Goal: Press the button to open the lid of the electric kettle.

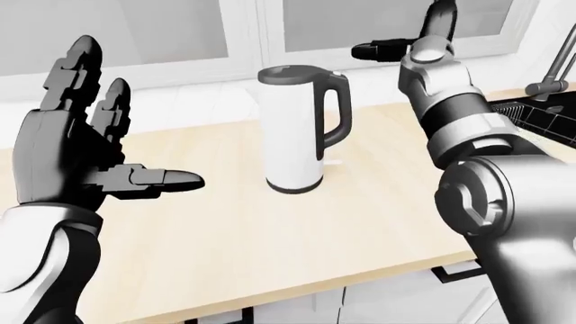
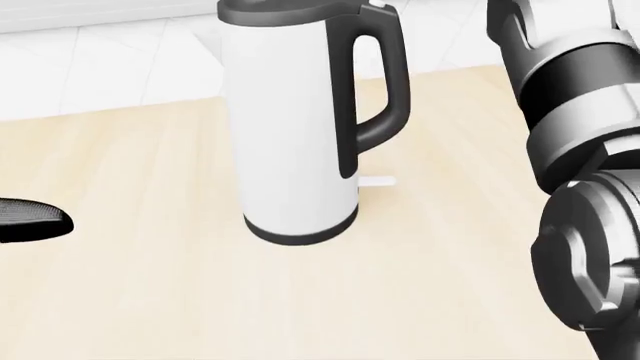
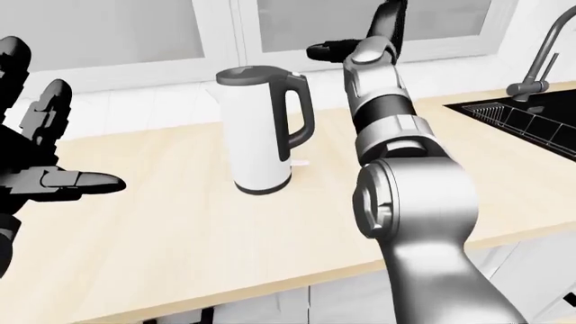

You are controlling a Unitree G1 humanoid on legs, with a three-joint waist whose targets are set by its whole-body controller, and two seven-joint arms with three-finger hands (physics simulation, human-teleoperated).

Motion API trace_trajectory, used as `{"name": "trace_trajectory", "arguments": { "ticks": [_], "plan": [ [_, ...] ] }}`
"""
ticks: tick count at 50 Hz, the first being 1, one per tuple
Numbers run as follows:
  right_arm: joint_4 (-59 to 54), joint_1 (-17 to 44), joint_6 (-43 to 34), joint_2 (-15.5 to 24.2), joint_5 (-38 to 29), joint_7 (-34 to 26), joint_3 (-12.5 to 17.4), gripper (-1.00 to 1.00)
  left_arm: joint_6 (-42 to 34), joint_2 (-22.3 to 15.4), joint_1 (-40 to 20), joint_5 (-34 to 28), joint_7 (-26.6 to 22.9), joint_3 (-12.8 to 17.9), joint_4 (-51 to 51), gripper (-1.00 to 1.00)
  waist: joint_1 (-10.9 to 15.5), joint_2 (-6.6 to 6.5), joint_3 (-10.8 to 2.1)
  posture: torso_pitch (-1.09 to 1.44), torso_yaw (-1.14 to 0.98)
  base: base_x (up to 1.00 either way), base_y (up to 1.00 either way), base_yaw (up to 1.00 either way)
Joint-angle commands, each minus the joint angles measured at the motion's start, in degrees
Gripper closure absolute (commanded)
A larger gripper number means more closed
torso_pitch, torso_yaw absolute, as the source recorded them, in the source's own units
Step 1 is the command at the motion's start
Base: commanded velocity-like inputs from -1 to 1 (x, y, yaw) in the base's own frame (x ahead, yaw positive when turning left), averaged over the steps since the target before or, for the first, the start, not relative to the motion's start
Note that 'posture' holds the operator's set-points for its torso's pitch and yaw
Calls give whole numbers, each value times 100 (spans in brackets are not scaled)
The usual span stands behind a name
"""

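A white electric kettle (image 1: 294, 131) with a dark lid (image 1: 292, 74), dark handle (image 1: 337, 115) and dark base stands upright on the pale wooden counter (image 1: 216, 236). The lid is down. A small light button (image 2: 377, 7) shows at the top of the handle in the head view. My right hand (image 1: 410, 40) is open, raised above and to the right of the kettle's top, with one finger (image 1: 373, 49) pointing left toward it, apart from it. My left hand (image 1: 90, 148) is open at the left of the left-eye view, away from the kettle.
A dark sink (image 3: 540, 115) with a metal tap (image 3: 540, 54) lies at the right of the right-eye view. A white wall with window panes (image 1: 180, 34) runs along the top. The counter's near edge (image 1: 297, 287) runs above white cabinet doors.
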State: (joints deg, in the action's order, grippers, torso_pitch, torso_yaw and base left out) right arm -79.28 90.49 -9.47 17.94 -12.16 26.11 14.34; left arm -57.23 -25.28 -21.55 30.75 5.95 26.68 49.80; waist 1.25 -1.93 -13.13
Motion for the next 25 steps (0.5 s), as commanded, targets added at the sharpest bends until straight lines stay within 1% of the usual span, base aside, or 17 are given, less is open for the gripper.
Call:
{"name": "trace_trajectory", "arguments": {
  "ticks": [1,6,10,14,25],
  "plan": [
    [213,233,159,26,-61,237,-16,-100,134,-59,-131,-47,0,77,56,-100,4,0,-65,-34,0,0,0,0],
    [205,224,96,-53,-126,543,-23,-100,131,-26,-99,-39,-23,116,69,-100,11,0,-69,-34,0,0,0,0],
    [203,235,96,-50,-128,695,6,-100,108,-23,-99,-17,-24,132,95,-100,19,5,-72,-34,0,0,0,0],
    [200,221,155,-30,-129,988,37,-100,126,-11,-88,-24,-23,117,96,-100,32,14,-74,-34,0,0,0,0],
    [196,170,200,-123,-126,1271,36,-100,122,-3,-83,-16,-29,129,108,-100,45,24,-89,-34,0,0,0,0]
  ]
}}
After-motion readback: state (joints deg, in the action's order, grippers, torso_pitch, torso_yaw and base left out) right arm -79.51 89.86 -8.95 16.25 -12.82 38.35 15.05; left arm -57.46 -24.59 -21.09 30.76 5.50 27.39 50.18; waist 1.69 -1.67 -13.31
